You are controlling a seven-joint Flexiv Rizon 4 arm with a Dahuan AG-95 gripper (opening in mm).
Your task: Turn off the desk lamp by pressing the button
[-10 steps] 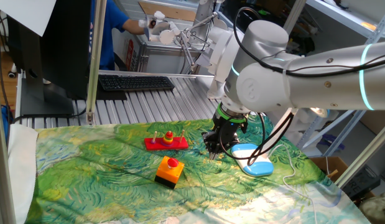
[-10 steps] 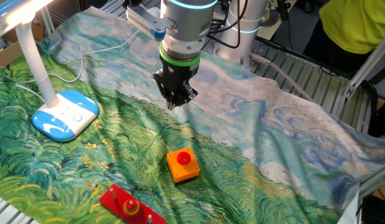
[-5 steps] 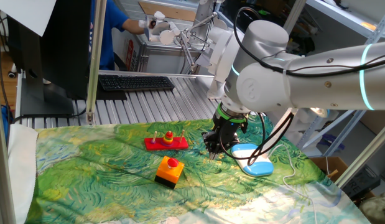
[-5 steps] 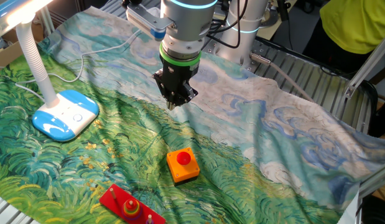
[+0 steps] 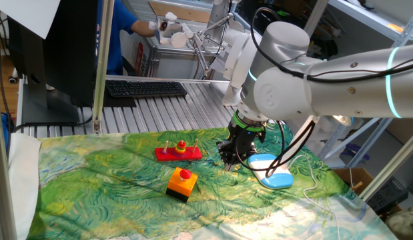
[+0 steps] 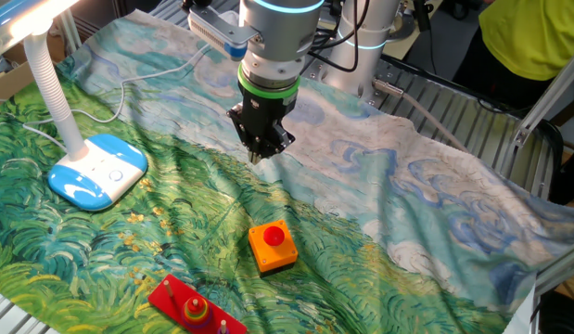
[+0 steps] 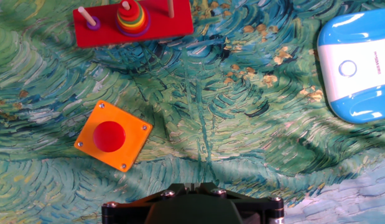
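The desk lamp's white oval base with its light blue rim (image 6: 98, 170) lies on the painted cloth, its bendy neck (image 6: 55, 93) rising to the lit head (image 6: 18, 14) at the top left. The base also shows in the one fixed view (image 5: 273, 172) and at the right edge of the hand view (image 7: 357, 65), where the small round button (image 7: 347, 68) sits on its white top. My gripper (image 6: 259, 153) hangs over the cloth, well apart from the base, fingers pointing down and shut together, holding nothing. Its fingertips (image 7: 201, 185) show at the bottom of the hand view.
An orange-yellow box with a red knob (image 6: 273, 246) sits on the cloth nearer the front than the gripper. A red ring-stacking toy (image 6: 189, 311) lies by the cloth's edge. The lamp's white cable (image 6: 129, 88) trails across the cloth. A person (image 6: 532, 37) stands beyond the table.
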